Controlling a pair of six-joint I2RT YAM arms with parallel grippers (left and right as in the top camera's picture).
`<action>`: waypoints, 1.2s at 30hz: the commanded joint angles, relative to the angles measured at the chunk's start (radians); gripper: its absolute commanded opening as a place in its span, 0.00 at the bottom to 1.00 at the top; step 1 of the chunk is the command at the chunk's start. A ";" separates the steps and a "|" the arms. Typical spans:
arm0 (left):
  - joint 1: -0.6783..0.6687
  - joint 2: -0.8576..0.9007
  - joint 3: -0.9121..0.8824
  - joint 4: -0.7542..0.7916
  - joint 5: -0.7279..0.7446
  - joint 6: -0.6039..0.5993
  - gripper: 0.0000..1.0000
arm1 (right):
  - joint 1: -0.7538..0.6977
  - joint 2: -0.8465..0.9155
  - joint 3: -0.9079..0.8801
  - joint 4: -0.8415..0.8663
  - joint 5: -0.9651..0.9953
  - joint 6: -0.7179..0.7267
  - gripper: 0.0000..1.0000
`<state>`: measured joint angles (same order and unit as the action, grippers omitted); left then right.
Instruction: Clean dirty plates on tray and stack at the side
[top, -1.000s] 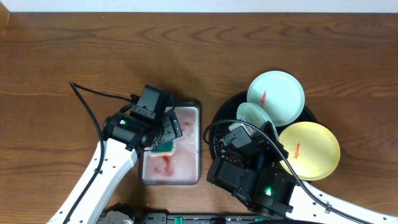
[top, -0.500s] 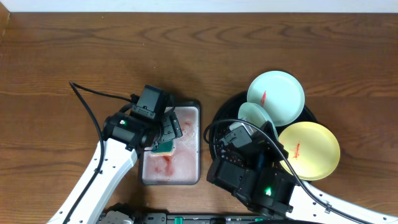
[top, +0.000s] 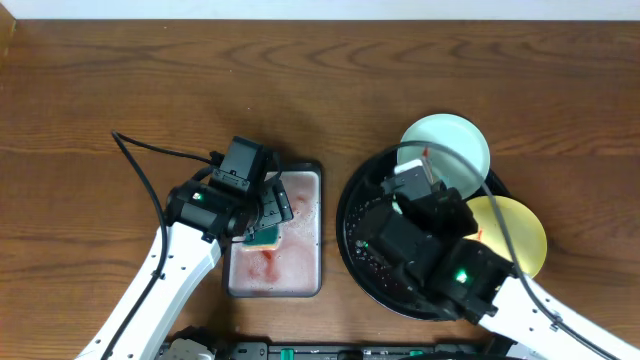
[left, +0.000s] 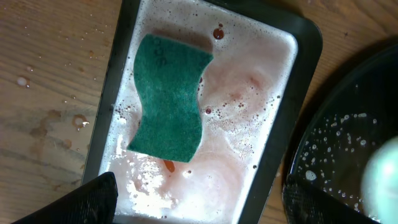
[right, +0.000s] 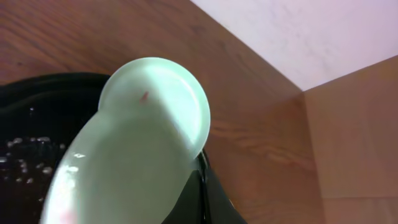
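The tray (top: 352, 232) sits on the right half of the counter (top: 150, 80), its black floor speckled with water drops. A far mint plate (top: 452, 148) rests tilted over the tray's back rim, with a thin red smear (top: 424, 156) near its left side. A yellow plate (top: 518, 232) lies over the tray's right rim, partly hidden by the right arm, and shows a small red mark on the part that can be seen. The two plates are near each other; I cannot tell whether they touch.

A held mint plate (right: 118, 168) fills the lower part of the right wrist view, close and blurred, tilted up above the tray, with the far mint plate just behind it. The right gripper (top: 414, 190) is clamped on this plate's edge: one dark finger (right: 204, 194) shows against its lower right side, the other is right beside it.

Just left of the tray, close to but apart from it, stands a grey metal pan (left: 305, 93) holding pinkish, foamy water. A green sponge (left: 171, 96) lies flat in it, toward the left wall. The left gripper (left: 205, 202) hangs over the pan with its jaws spread wide, one fingertip near each long side, and neither touches the sponge. Small wet spots mark the wood left of the pan.
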<state>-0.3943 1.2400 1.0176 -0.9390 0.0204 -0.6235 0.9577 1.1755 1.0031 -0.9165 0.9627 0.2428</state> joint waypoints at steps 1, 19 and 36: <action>0.004 0.003 0.000 -0.006 -0.005 0.010 0.85 | -0.021 -0.030 0.036 0.026 -0.073 -0.032 0.01; 0.004 0.003 0.000 -0.006 -0.005 0.010 0.85 | -0.627 -0.053 0.046 -0.108 -0.829 -0.009 0.49; 0.004 0.003 0.000 -0.006 -0.005 0.010 0.85 | -1.080 0.039 -0.349 0.029 -1.277 -0.061 0.34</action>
<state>-0.3943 1.2400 1.0176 -0.9390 0.0204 -0.6235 -0.1116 1.2167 0.6964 -0.9524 -0.2390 0.1848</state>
